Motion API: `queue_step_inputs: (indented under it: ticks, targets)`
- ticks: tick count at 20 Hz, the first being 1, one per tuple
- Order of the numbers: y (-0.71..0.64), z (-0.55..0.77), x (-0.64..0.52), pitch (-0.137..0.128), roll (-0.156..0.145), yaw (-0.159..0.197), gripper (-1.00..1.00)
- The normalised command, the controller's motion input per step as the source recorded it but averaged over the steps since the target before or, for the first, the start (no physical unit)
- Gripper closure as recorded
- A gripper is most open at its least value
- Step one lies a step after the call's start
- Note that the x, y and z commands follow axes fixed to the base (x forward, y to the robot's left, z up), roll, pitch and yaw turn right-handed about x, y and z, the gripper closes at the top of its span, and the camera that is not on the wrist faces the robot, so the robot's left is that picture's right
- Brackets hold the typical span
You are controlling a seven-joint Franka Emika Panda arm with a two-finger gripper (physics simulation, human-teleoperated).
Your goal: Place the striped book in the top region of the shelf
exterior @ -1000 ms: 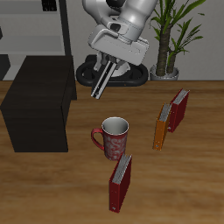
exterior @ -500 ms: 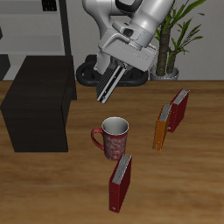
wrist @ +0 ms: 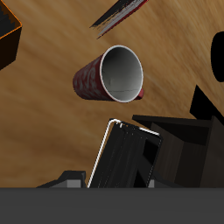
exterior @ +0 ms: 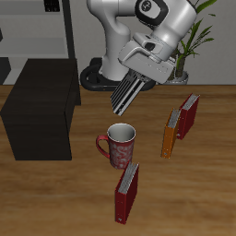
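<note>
Tool (exterior: 136,77): clamped on the striped book (exterior: 126,93), held in the air.
Striped book: tilted, above the mug (exterior: 117,145), off the surface (exterior: 203,184).
Shelf (exterior: 39,108): apart from the book, beside the mug.

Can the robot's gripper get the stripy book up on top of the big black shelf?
Probably yes. The gripper holds the striped book in the air above the mug, and the shelf top looks bare.

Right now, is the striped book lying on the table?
No, the striped book hangs in the air, clamped in the gripper above the mug.
</note>
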Motion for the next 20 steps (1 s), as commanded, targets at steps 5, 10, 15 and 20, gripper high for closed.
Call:
queue_step_inputs:
  ticks: [5, 10, 15, 20]
  targets:
    - [0.04, -0.02, -0.15, 0.012, -0.062, -0.051, 1.0]
    - [-0.01, -0.04, -0.01, 0.037, -0.084, -0.072, 1.0]
    - [0.28, -0.21, 0.05, 0.0, -0.058, -0.001, 1.0]
    - [0.3, -0.11, 0.05, -0.009, -0.023, 0.02, 1.0]
